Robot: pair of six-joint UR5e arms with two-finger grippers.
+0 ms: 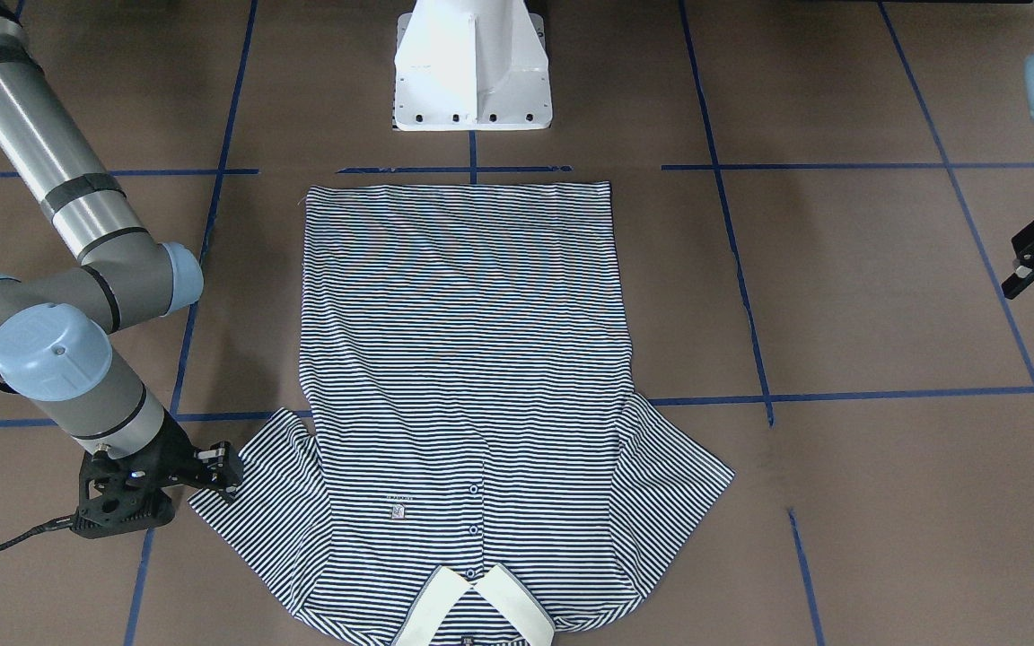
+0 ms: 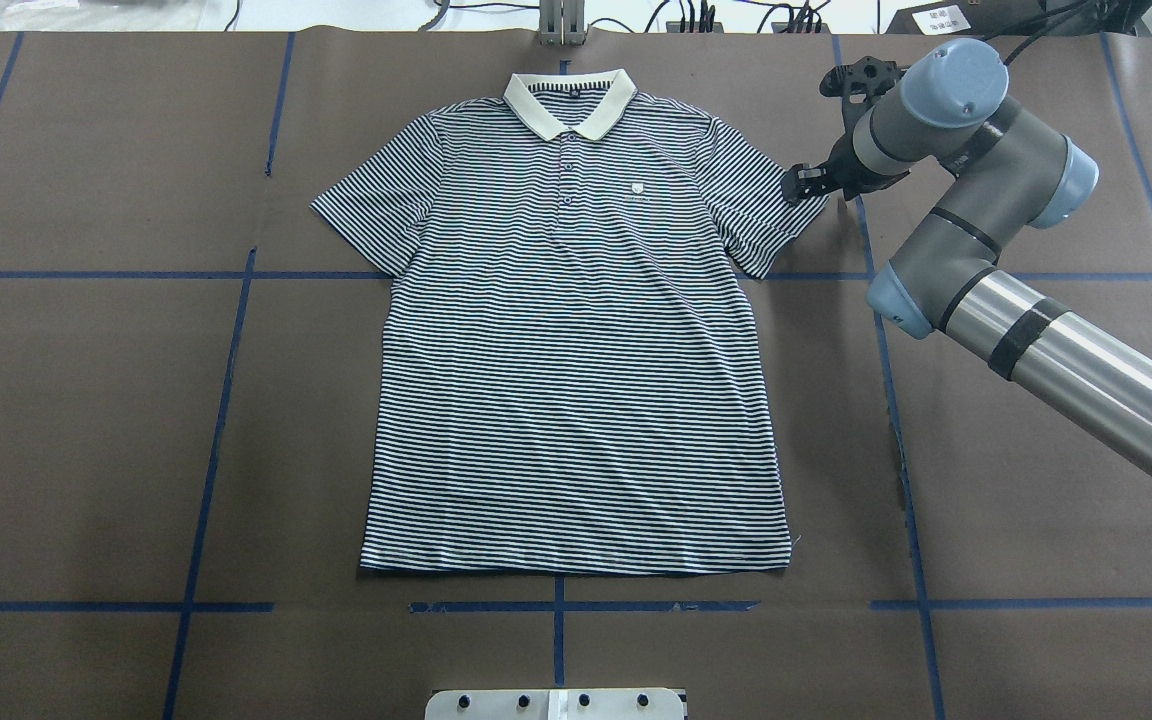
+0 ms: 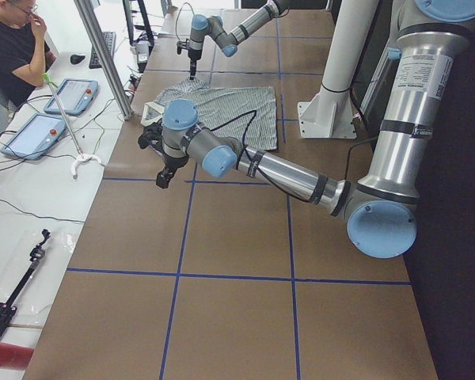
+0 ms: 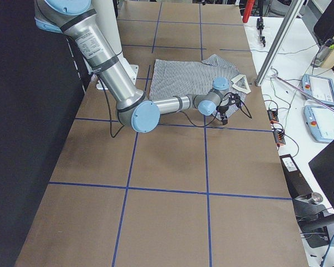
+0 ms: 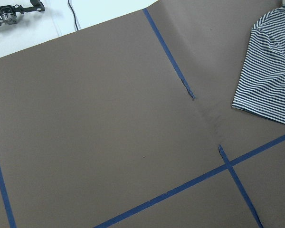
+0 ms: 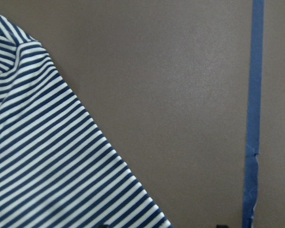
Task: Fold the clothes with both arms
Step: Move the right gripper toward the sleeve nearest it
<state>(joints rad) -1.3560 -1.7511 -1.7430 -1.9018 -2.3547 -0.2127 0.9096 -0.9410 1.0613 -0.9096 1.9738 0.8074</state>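
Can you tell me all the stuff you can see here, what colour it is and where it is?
Shirt: one, navy-and-white stripes with a cream collar, spread flat mid-table.
Table: one, brown with blue tape lines, under everything.
Pedestal: one, white, on the table by the shirt's hem.
Tablets: two, light blue, on the white bench past the collar.
Person: one, black top, beside the bench.
Left arm: one, grey with light-blue caps, over bare table.
Right arm: one, same colours, reaching to a sleeve.
Left gripper: one, black, clear of the shirt.
Right gripper: one, black, open, at the sleeve's edge.
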